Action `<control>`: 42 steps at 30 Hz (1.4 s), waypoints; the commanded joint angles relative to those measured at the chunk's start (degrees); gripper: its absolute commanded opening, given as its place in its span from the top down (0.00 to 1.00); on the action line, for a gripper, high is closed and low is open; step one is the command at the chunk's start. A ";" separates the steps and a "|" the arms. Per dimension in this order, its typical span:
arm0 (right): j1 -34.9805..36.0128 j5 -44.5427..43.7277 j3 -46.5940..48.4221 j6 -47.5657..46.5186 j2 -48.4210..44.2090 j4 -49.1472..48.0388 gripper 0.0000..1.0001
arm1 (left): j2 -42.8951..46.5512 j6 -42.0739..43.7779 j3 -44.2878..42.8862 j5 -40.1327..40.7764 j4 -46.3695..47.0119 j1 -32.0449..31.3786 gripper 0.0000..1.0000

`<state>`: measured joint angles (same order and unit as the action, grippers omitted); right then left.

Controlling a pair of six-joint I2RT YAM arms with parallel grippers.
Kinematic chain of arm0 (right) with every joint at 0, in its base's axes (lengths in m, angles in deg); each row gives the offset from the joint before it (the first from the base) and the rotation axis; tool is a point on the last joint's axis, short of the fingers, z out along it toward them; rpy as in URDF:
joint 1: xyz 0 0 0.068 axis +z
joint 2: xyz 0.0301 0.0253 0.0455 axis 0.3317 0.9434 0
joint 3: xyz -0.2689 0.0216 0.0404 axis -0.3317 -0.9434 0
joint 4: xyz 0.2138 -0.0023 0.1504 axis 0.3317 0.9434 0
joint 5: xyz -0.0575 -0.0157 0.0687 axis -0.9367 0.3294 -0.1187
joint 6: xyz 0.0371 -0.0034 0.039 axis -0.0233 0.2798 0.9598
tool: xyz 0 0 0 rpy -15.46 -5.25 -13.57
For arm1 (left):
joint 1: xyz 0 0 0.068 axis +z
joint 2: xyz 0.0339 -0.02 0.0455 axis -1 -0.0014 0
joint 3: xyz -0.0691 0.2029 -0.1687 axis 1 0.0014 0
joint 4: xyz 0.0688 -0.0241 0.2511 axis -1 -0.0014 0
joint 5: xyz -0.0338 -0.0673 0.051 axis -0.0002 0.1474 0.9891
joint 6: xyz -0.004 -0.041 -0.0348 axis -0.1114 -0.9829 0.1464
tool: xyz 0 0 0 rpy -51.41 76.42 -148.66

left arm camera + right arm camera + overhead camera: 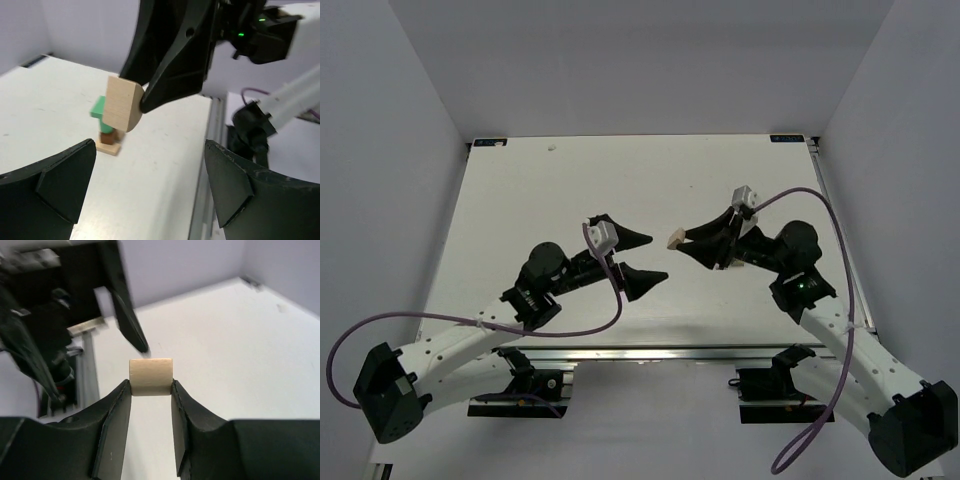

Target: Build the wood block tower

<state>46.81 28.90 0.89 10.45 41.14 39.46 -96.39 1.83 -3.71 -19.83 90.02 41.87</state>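
Only the left wrist view shows the wood block tower (108,142), a tan base, then brown, then green, standing on the table (40,100) behind a round-edged tan block (122,102). The right gripper (150,385) pinches that block and reaches toward 9 o'clock. The left gripper (658,257), fingers spread, points toward 3 o'clock.

No text, brand or number can be read in any view. Two small tags, one left (490,142) and one right (785,138), sit at the far corners of the table (650,180), well beyond the jaws. Both are too small to read.
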 commanded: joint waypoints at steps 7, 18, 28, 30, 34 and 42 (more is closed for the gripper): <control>2.26 -18.06 20.96 -22.48 9.89 56.10 0.94 | 4.10 4.98 -3.25 26.99 -13.23 1.03 0.02; 14.65 -39.83 33.34 -25.30 32.82 71.58 0.97 | 4.38 -6.24 -8.06 50.00 -25.17 10.87 0.02; 16.68 -46.73 38.19 -24.77 49.00 74.85 0.94 | -12.07 -15.67 -23.20 57.69 -44.72 12.81 0.02; 16.68 -47.35 38.28 -24.77 50.32 73.18 0.92 | -12.24 -15.58 -22.85 57.42 -44.36 13.16 0.02; 16.77 -47.26 37.76 -23.90 52.78 68.17 0.86 | -12.59 -16.45 -22.76 57.59 -44.80 14.82 0.02; 16.85 -46.03 30.22 -21.53 50.33 56.50 0.61 | -13.21 -16.98 -21.36 57.33 -44.10 16.59 0.02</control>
<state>63.34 -17.85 34.33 -12.43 92.73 102.50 -110.03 -14.39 -25.91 36.73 45.80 57.85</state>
